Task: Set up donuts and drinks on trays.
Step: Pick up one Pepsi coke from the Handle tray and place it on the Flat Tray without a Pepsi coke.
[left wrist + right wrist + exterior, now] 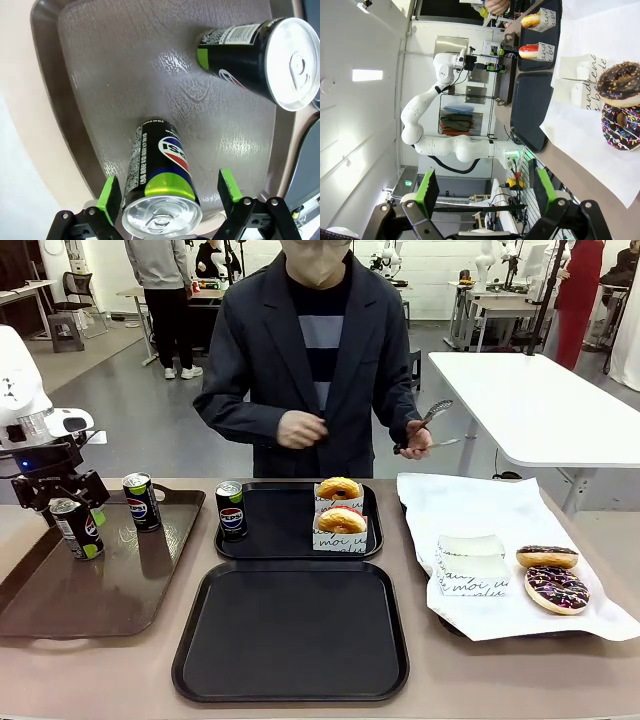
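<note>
L end effector (pixel 67 506) at can (pixel 80 532), brown tray (pixel 70 602) — 2 donuts (pixel 341 519) on far tray (pixel 281 540).

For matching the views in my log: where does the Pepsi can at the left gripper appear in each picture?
Front view: the can stands far left on the brown tray, between the fingers of the left gripper.
Left wrist view: bottom centre, silver top toward the camera.
Right wrist view: far off by the left arm, too small to pick out.
Shared landmark: the left gripper.
</note>
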Controlling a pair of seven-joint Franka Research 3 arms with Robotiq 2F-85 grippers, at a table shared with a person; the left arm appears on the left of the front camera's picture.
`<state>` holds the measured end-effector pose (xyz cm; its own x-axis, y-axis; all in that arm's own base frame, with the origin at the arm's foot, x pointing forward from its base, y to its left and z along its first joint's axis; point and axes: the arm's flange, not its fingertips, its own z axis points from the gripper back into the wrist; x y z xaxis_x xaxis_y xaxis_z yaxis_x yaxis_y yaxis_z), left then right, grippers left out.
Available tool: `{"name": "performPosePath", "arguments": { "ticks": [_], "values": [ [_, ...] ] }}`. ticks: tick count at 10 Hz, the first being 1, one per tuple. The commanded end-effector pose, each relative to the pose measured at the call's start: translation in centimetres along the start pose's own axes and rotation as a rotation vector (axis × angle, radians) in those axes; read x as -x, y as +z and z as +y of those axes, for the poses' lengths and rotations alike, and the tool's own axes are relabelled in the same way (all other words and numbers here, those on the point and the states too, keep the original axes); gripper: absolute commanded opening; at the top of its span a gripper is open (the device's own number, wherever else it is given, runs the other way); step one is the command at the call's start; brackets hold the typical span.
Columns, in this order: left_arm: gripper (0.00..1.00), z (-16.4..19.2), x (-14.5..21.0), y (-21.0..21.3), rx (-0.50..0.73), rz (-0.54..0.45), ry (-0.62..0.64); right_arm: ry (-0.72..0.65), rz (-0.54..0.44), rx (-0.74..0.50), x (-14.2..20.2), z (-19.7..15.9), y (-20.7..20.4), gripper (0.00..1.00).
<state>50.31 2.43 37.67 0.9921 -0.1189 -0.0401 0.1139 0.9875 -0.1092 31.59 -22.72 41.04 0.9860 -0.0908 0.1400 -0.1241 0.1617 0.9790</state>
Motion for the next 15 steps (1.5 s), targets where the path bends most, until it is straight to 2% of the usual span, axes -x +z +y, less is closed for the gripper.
{"name": "performPosePath", "arguments": {
  "ticks": [1,2,3,4,6,7,9,11,13,15],
  "values": [
    [0.9,0.1,0.5,0.2,0.008,-0.041,-0.023,0.008,-0.001,-0.006,0.0,0.1,0.0,1.0],
    [0.45,0.1,0.4,0.3,0.005,-0.051,-0.029,0.008,-0.001,-0.006,0.0,0.1,0.0,1.0],
    [0.35,0.1,0.5,0.4,0.005,-0.063,-0.031,0.008,-0.001,-0.006,0.0,0.1,0.0,1.0],
    [0.0,0.1,0.5,0.4,0.001,-0.066,-0.035,0.008,-0.001,-0.006,0.0,0.1,0.0,1.0],
    [0.0,0.1,0.6,0.3,-0.012,-0.052,-0.038,0.008,-0.001,-0.006,0.0,0.1,0.0,1.0],
    [0.09,0.1,0.7,0.4,-0.02,-0.043,-0.042,0.008,-0.001,-0.006,0.0,0.1,0.0,1.0],
    [0.0,-0.6,1.7,1.6,-0.026,-0.025,-0.085,0.008,-0.001,-0.006,0.0,0.1,0.0,1.0],
    [0.0,-3.0,5.9,4.9,-0.004,0.038,-0.177,0.008,-0.001,-0.006,0.0,0.1,0.0,1.0],
    [0.0,-5.6,11.3,7.6,-0.058,0.105,-0.239,0.008,-0.001,-0.006,0.0,0.1,0.0,1.0],
    [0.0,-7.4,16.2,10.2,-0.089,0.026,-0.313,0.008,-0.001,-0.006,0.0,0.1,0.0,1.0]
  ]
}}
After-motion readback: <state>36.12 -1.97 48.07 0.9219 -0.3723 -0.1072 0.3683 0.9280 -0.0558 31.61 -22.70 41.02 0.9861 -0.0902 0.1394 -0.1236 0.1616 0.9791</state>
